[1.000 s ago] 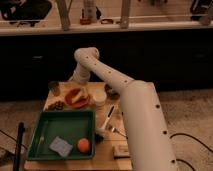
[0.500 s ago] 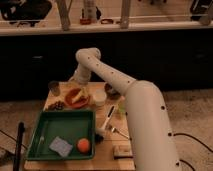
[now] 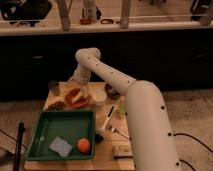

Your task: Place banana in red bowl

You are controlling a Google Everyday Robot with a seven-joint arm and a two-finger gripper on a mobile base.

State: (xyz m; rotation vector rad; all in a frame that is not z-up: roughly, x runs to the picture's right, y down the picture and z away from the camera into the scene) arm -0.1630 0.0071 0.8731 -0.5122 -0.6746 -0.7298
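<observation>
Hardly anything has moved since the earlier frames: your arm (image 3: 107, 75) keeps the same high bend and the gripper (image 3: 80, 88) still hangs just above the red bowl (image 3: 86, 102), toward the far-left corner of the counter (image 3: 106, 153). Its jaws stand apart and hold nothing. A pale-yellow piece that you can take for the banana (image 3: 75, 99) lies inside the bowl, below the gripper; whether a finger touches it cannot be told. Judged from how things lie, the placing looks done, and what remains for you is to lift straight up and draw the arm back.

Watch what crowds the bowl. A white cup (image 3: 99, 96) stands just beside it on the right, and a small dark bowl (image 3: 111, 91) sits beyond that, close under the forearm. A dark cup (image 3: 54, 87) stands at the far-left corner, and a dark scattered heap (image 3: 57, 105) lies at the left edge, just in front of the red bowl. Nearer the front edge, the green tray (image 3: 42, 131) fills the left half of the counter, carrying an orange ball (image 3: 83, 145) and a blue sponge (image 3: 61, 146). Some pale utensils (image 3: 108, 120) lie right of the tray. A sideways retreat would risk tipping the white cup, so you should rise first and clear its rim before you swing away
</observation>
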